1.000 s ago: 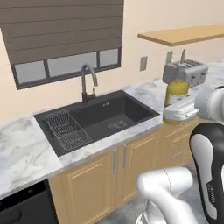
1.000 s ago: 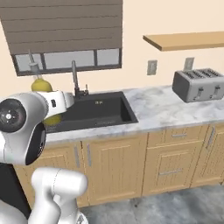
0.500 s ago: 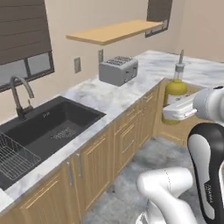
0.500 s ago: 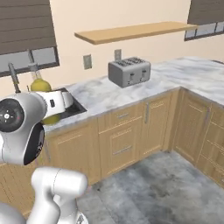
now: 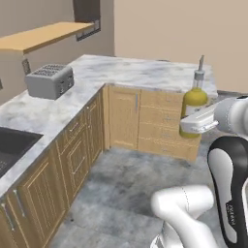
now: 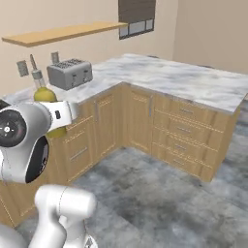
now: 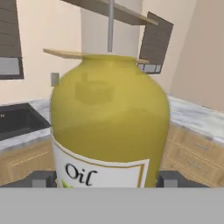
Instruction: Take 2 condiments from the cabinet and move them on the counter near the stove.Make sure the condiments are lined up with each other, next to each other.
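Note:
My gripper [image 5: 195, 124] is shut on a condiment, a bright yellow oil bottle [image 5: 195, 98] with a white label and a slim pourer top, held upright in the air. In the right base view the same bottle [image 6: 42, 93] rises above the gripper [image 6: 59, 112]. The hand view looks straight at the bottle [image 7: 109, 118], with a dark fingertip [image 7: 41, 179] on each side. The cabinet, a light-brown shelf board [image 5: 44, 36] [image 6: 63, 32], hangs on the wall. The white marble counter [image 5: 140, 72] [image 6: 189, 82] turns a corner over light-wood drawers. The stove is out of view.
A silver toaster [image 5: 51, 80] [image 6: 71, 73] stands on the counter under the shelf. A dark sink edge [image 5: 9, 145] is at the far left. A dark window [image 6: 137, 17] sits at the wall corner. Grey stone floor [image 6: 160, 193] lies open ahead.
The whole picture has swung sideways, so the camera has turned: the sink slid out to the left and the counter corner came in. The bottle stays in my gripper.

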{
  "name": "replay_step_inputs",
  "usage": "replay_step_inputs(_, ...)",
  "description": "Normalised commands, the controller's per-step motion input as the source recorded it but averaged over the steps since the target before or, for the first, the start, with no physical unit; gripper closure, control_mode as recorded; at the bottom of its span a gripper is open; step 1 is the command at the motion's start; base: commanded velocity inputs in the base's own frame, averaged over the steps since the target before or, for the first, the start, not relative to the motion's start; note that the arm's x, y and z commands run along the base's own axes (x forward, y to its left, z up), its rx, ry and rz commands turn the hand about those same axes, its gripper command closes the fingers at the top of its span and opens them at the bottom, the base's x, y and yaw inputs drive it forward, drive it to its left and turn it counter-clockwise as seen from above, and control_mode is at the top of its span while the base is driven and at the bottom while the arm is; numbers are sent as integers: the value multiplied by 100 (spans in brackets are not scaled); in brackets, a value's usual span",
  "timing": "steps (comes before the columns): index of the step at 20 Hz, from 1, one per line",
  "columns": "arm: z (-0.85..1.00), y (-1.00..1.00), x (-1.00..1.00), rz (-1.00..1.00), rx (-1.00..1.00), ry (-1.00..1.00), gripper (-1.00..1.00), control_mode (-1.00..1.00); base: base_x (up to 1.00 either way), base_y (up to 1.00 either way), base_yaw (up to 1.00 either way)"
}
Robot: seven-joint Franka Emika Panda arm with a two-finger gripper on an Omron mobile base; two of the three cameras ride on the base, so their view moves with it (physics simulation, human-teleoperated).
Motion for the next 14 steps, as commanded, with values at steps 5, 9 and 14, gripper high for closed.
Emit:
replay_step_inputs(5, 0, 0, 0, 0, 0, 0, 100, 100, -44, -56, -53)
replay_step_inputs(9, 0, 0, 0, 0, 0, 0, 100, 100, -19, -51, -52)
replay_step_inputs(14, 0, 0, 0, 0, 0, 0, 100, 100, -30, -52, -47)
